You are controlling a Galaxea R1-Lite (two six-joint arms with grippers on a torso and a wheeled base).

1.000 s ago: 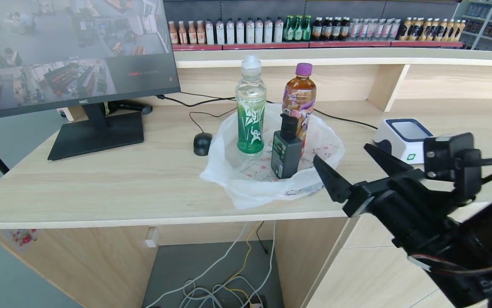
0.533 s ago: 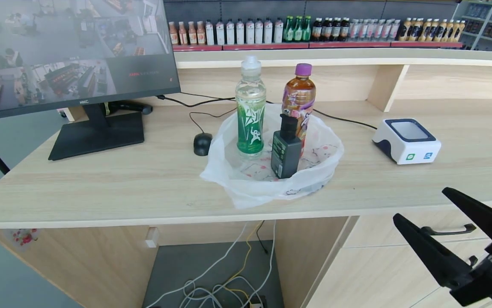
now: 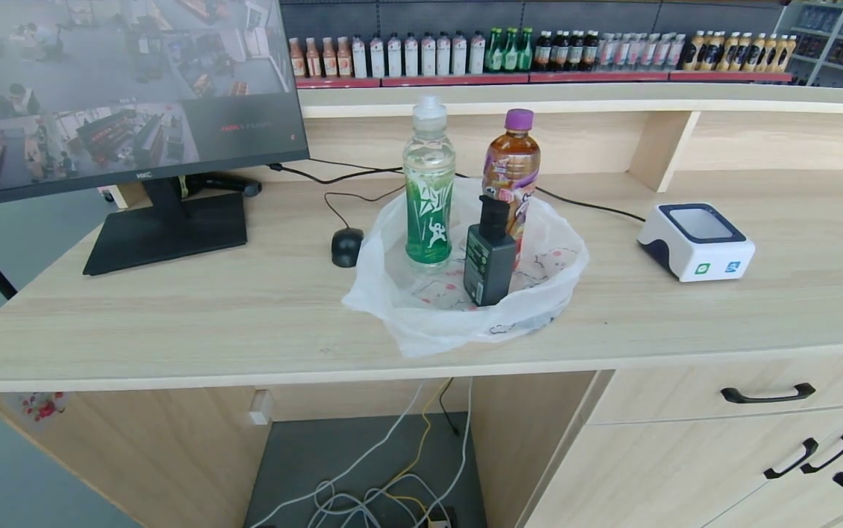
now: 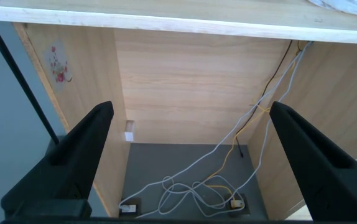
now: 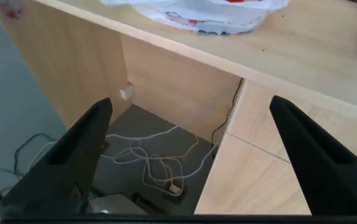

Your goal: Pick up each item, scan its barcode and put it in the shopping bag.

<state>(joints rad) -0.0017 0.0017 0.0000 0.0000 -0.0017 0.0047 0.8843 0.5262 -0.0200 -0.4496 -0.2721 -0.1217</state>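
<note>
Counter (image 3: pixel 172 308) bears shopping bag (image 3: pixel 542 293) with upright bottles (image 3: pixel 429 198); left pincer (image 4: pixel 191 106), right pincer (image 5: pixel 191 101) spread.

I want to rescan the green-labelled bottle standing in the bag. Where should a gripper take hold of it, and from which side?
Probably the labelled body of the green-labelled bottle, above the crumpled rim of the shopping bag, coming in level from the robot's left. The bottle stands upright and is round, and the dark flask and tea bottle crowd its right side.

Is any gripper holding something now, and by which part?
Nothing is held. The left gripper and the right gripper both have open, empty jaws.
</note>
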